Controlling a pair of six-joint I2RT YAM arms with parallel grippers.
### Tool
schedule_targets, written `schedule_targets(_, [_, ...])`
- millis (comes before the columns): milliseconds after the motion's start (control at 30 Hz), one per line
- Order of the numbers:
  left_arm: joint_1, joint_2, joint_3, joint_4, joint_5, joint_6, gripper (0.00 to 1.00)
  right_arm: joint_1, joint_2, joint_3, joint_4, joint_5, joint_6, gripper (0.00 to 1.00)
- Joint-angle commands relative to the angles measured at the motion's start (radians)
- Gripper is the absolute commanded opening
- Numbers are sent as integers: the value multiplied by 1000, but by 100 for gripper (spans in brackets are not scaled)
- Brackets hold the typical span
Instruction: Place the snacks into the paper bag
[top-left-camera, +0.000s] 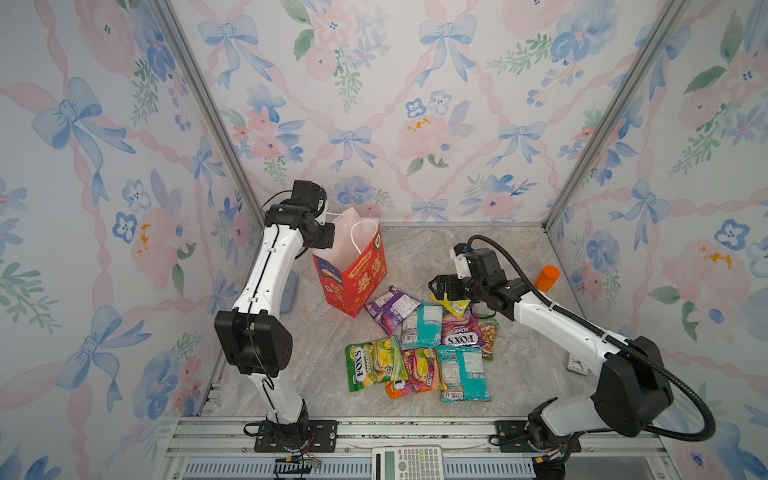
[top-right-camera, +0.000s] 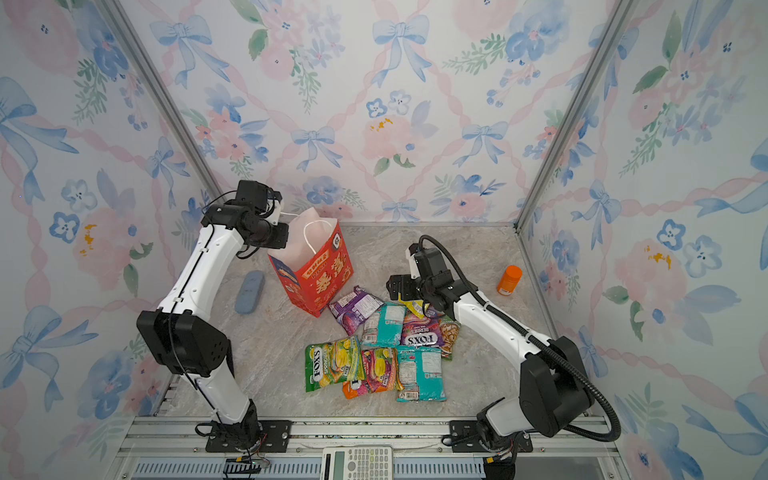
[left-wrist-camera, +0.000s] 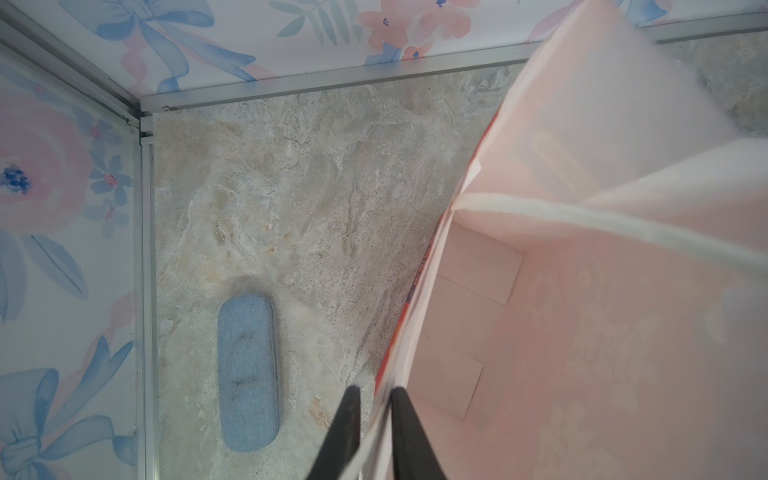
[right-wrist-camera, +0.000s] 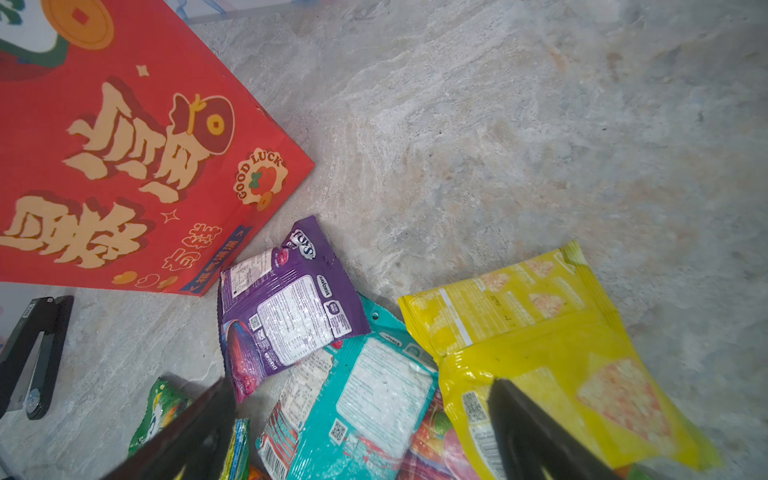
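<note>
Open the left claw at the 9 o'clock rim of the red paper bag (top-left-camera: 357, 286). Lower the wide-spread right claw (right-wrist-camera: 361, 384) over an edge of the yellow packet (right-wrist-camera: 540, 332).

Bright, even light with soft shadows; wrist views blur close up, and snacks (right-wrist-camera: 299, 316) glint.
</note>
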Motion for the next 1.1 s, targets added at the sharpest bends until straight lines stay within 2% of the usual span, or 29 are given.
schedule_targets(0, [-15, -43, -35, -15, 6, -13, 30, 13, 15, 38, 10, -29, 11, 97])
schedule_targets(167, [-17, -48, -32, -13, 2, -23, 65, 13, 14, 40, 22, -59, 22, 97])
schedule_targets(267, [-18, -42, -18, -13, 10, -22, 74, 11, 5, 37, 30, -79, 32, 97])
schedule_targets(433, [-17, -14, 26, -12, 28, -22, 77, 7, -33, 9, 50, -92, 50, 97])
schedule_targets(567, [-17, -2, 52, -11, 107, -17, 79, -9, -69, -24, 64, -111, 67, 97])
schedule_targets(633, [-16, -1, 56, -13, 111, -11, 83, -18, -83, -37, 63, -113, 70, 97])
schedule_targets(833, [-12, -18, 49, -11, 123, -2, 87, -43, -102, -59, 70, -125, 76, 97])
schedule_targets(967, [-10, -13, 46, -11, 72, 6, 86, -48, -106, -59, 72, -130, 76, 97])
schedule_targets(1067, [-6, 0, 47, -11, 104, 4, 80, -50, -111, -61, 70, -131, 75, 97])
